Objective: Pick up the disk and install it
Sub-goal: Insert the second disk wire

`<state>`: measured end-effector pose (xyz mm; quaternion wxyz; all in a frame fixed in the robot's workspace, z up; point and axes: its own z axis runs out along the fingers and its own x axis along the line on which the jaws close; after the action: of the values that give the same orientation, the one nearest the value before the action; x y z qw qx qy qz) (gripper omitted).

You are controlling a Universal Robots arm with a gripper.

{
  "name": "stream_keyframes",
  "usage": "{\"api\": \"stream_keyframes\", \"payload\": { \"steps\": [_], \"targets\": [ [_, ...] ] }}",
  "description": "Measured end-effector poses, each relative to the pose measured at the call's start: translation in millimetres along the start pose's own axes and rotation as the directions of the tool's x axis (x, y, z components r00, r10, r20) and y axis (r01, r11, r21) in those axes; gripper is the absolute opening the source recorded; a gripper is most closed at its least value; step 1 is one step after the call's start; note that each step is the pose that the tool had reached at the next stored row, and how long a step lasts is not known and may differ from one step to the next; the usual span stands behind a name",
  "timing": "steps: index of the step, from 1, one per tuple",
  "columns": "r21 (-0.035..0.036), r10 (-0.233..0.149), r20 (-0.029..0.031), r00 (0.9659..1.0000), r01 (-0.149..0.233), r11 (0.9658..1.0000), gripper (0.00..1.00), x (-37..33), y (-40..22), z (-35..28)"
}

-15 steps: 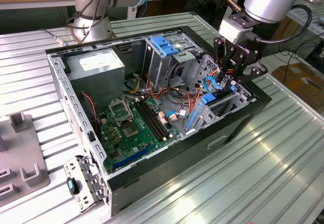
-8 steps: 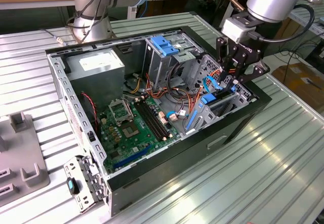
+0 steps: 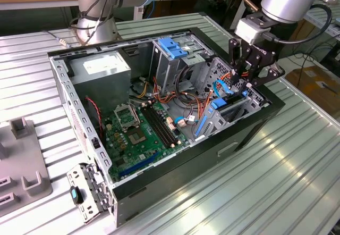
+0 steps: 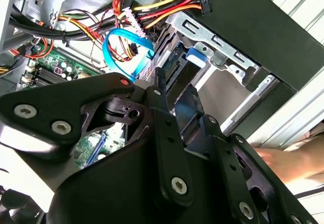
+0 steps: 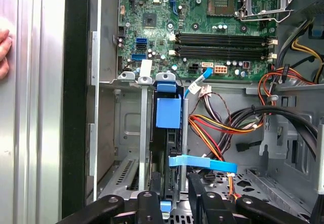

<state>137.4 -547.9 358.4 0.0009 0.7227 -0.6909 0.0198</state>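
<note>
The disk [image 5: 168, 111] stands on edge in a slot of the metal drive bay [image 5: 129, 133] at the case's corner, its bright blue carrier showing on top. In the exterior view the disk [image 3: 219, 105] sits low in that bay, at the exterior view's right. My gripper [image 3: 248, 83] hangs right over the bay. In both wrist views the black fingers [image 5: 197, 186] stand on either side of the disk's near end, and the gripper [image 4: 174, 95] looks shut on it. The disk's grey body [image 4: 169, 69] runs on into the slot beyond the fingertips.
A curved blue cable [image 5: 202, 162] crosses just beside the fingers, with bundles of red, yellow and black wires [image 5: 223, 125] close by. The motherboard [image 3: 141, 126] lies on the case floor. A person's hand [image 5: 4, 51] rests on the ribbed table outside the case wall.
</note>
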Motion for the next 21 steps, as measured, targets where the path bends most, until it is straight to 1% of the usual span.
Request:
{"api": "stream_keyframes", "payload": {
  "steps": [3, 6, 7, 8, 13, 14, 15, 16, 18, 21],
  "targets": [
    [0.0000, 0.000, -0.0002, 1.0000, 0.000, 1.0000, 0.35, 0.1, -0.1, -1.1],
    [0.0000, 0.000, -0.0001, 1.0000, 0.000, 1.0000, 0.35, 0.2, -0.2, -5.6],
    [0.0000, 0.000, 0.0001, 1.0000, 0.000, 1.0000, 0.35, 0.3, -0.3, -8.7],
    [0.0000, 0.000, 0.0001, 1.0000, 0.000, 1.0000, 0.35, 0.3, -0.3, -9.7],
    [0.0000, -0.002, -0.0002, 1.0000, 0.002, 1.0000, 0.35, 0.3, -1.2, -9.9],
    [0.0007, -0.025, 0.0008, 0.9997, 0.025, 0.9997, 0.35, 0.4, -1.7, -9.8],
    [0.0020, -0.065, 0.0018, 0.9979, 0.065, 0.9979, 0.35, 0.3, -1.8, -9.8],
    [0.0029, -0.095, 0.0025, 0.9955, 0.095, 0.9955, 0.35, 0.3, -1.8, -9.7],
    [0.0043, -0.134, 0.0034, 0.9909, 0.134, 0.9909, 0.35, 0.3, -1.8, -9.6],
    [0.0063, -0.194, 0.0046, 0.9809, 0.194, 0.9809, 0.35, 0.3, -1.8, -9.6]
  ]
}}
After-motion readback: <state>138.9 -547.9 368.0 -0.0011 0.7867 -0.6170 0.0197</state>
